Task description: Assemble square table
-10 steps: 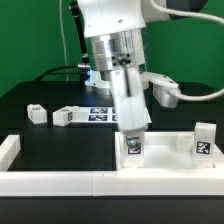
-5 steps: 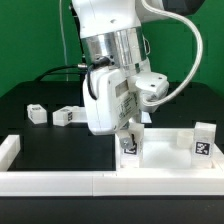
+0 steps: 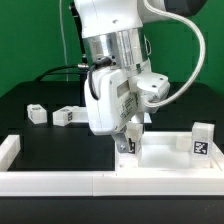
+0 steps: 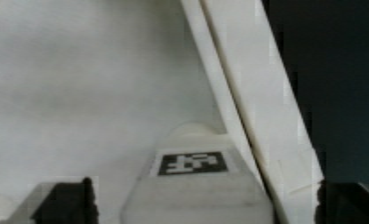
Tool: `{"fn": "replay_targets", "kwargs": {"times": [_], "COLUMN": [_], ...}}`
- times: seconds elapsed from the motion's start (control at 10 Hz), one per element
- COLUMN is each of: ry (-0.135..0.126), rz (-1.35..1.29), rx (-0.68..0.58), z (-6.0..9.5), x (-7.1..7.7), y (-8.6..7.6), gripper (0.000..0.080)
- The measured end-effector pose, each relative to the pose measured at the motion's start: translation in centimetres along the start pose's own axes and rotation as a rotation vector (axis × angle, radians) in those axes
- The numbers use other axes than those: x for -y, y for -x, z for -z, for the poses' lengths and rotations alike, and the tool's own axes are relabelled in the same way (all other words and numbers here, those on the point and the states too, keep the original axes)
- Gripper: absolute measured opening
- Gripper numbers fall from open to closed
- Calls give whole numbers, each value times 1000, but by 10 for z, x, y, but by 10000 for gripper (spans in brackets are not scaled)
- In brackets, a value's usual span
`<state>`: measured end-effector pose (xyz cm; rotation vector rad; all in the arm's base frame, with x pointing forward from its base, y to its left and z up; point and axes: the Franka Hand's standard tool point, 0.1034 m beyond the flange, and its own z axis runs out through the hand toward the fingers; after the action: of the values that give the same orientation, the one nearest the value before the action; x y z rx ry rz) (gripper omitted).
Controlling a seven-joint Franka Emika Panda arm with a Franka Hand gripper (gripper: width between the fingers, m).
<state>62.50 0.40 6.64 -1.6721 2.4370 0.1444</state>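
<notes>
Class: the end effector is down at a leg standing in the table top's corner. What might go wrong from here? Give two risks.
The end effector sits low at the upright leg, fingers spread; if the leg is loose in the square table top, a sideways move may tip it. The other upright leg stands nearby; a wide swing might strike it.

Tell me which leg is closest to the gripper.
The leg right under the gripper; two loose legs sit off to the exterior view's left, the corner leg stands at its right.
</notes>
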Motion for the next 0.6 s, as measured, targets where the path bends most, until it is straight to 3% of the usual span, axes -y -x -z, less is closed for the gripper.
{"fn": "replay_targets", "kwargs": {"times": [0.6], "ry": [0], "rz": [1], "rx": [0], "z": [0], "x": [0], "y": [0], "gripper": [649]}}
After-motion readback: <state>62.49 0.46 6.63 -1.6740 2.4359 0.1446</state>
